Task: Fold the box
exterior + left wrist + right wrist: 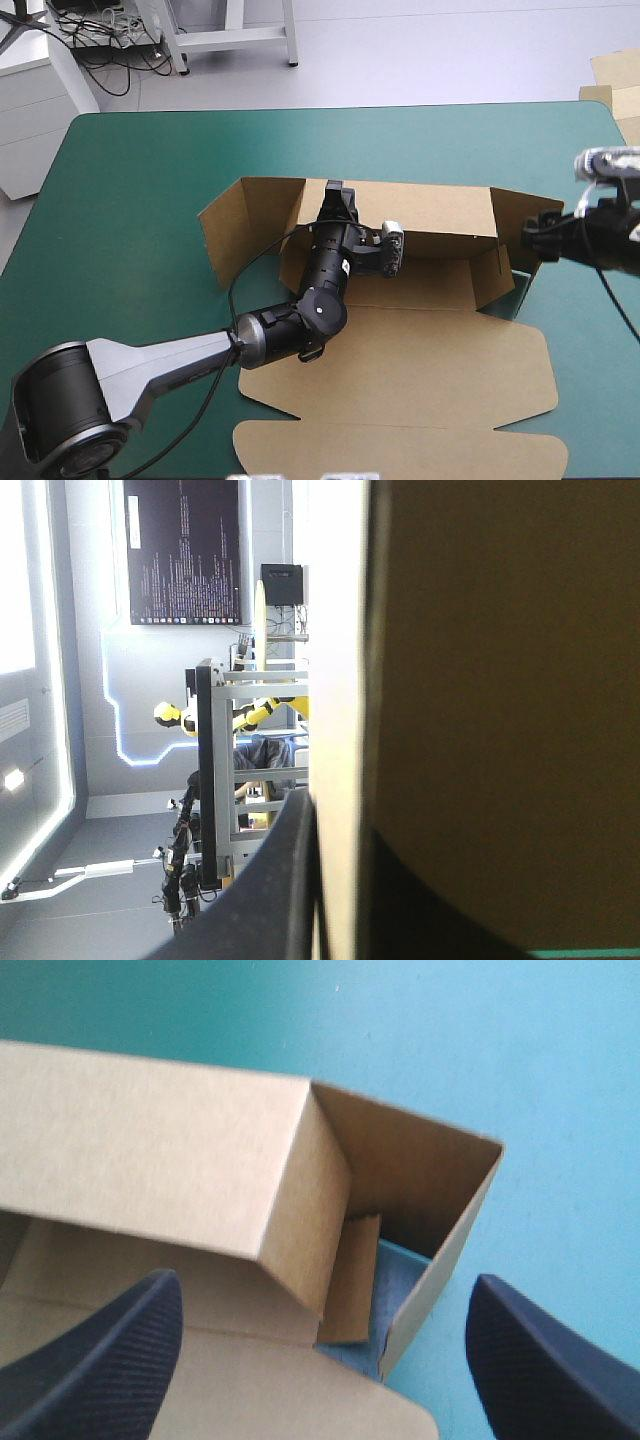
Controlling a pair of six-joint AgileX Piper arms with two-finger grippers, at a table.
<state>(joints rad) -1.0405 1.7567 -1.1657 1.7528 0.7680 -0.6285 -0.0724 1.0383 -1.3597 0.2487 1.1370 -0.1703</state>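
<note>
**A:** Whereabouts of the box (400,340)?

**B:** Mid-worktop (130,200), on the teal-green cover. Far wall raised, lid flat toward the near edge, flaps standing at both ends.

**A:** And relative to the left gripper (338,196)?

**B:** Pinched at the top edge of the far wall, toward its left end. In the left wrist view, brown board upright between the black fingers (285,880), all but closed on the sheet.

**A:** Pose of that arm?

**B:** In from the near left corner, bent at the elbow above the tray floor, wrist stretched toward the far edge.

**A:** Right gripper (540,238)?

**B:** Spread wide, holding nothing. Just off the box's right end, near the worktop's right edge. In the right wrist view, raised end corner ahead of and between the two fingers, clear of both.

**A:** Its arm?

**B:** Reaching in over the right edge, pointed at the end flap.
</note>
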